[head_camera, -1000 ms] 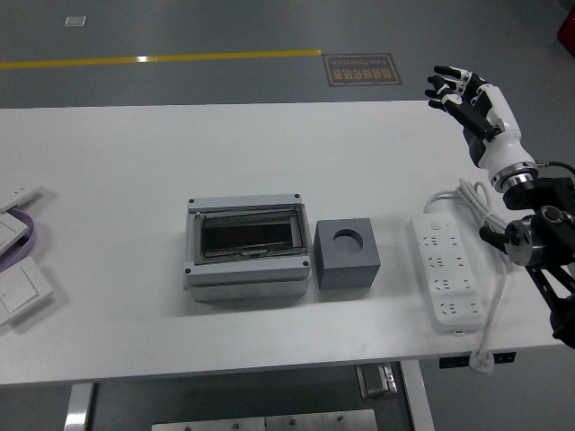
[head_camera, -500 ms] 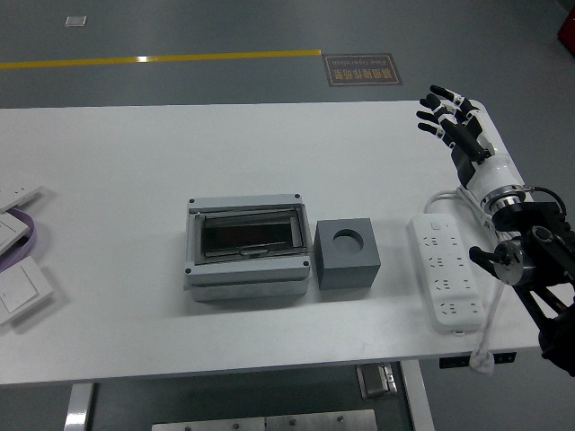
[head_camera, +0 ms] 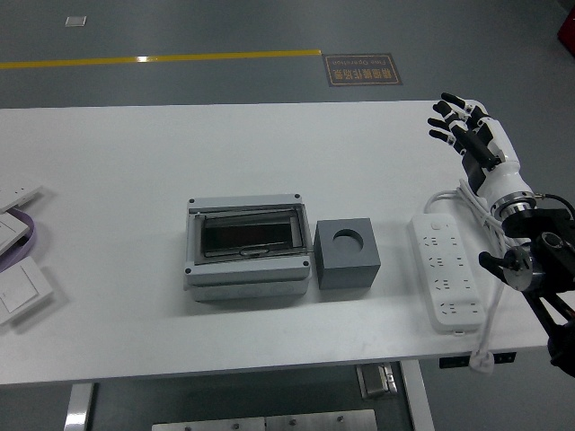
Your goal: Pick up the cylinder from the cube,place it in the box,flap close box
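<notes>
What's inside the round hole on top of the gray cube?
The hole in the gray cube looks empty: only its dark inner wall shows, with no cylinder sticking out. Its very bottom is shadowed, so what lies deep down cannot be seen.

Right hand drifts back outward

The black-and-white right hand [head_camera: 472, 135], fingers spread, has shifted right, away from the grey cube [head_camera: 347, 254].

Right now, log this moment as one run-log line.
right hand: open, raised over table's far right | cube: hole empty, no cylinder visible | box: flap closed, left of cube | power strip: right of cube
</notes>
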{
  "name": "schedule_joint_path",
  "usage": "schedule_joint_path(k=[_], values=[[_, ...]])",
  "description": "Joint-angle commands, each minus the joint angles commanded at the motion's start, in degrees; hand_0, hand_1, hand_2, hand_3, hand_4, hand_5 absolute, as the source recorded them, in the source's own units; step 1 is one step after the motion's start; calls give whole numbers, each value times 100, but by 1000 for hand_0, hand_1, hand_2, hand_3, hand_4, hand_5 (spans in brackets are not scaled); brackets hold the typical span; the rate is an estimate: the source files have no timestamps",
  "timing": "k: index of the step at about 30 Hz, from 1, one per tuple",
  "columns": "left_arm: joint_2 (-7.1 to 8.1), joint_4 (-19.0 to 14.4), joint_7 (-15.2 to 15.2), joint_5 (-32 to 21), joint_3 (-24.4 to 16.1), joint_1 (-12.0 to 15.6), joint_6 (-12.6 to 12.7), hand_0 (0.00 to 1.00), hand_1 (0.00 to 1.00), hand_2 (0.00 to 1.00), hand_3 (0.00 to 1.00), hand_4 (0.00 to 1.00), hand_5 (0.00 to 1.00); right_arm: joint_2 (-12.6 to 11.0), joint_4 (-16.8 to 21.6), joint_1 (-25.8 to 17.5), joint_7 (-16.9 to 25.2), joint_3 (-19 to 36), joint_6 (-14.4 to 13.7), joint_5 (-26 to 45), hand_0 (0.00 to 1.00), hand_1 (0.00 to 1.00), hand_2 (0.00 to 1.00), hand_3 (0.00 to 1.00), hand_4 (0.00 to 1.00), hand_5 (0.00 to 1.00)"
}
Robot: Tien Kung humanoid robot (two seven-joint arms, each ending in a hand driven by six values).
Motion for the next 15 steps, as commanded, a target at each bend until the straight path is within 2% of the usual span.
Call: schedule_joint_path(k=[8,9,14,15], values=[[-23,6,-4,32,-28,-54,-6,601,512,561,620,717,205,-25,25,-17,-16,22,39,-31,773,734,793,766,829,533],[-27,8,-6,41,-42,-62,-7,601,513,561,620,717,205,-24,27,-15,-16,19,42,-32,743,725,792,650,830,540],[-43,13,-10,69,-92,-93,-8,601,513,561,620,717,205,-26,51,-3,-22,-10,62,-32,743,725,792,650,830,540],[-44,15,-11,67,-95,-97,-8,601,512,561,620,718,206,-25,55,-3,-21,-12,65,-27,742,726,795,607,840,548]])
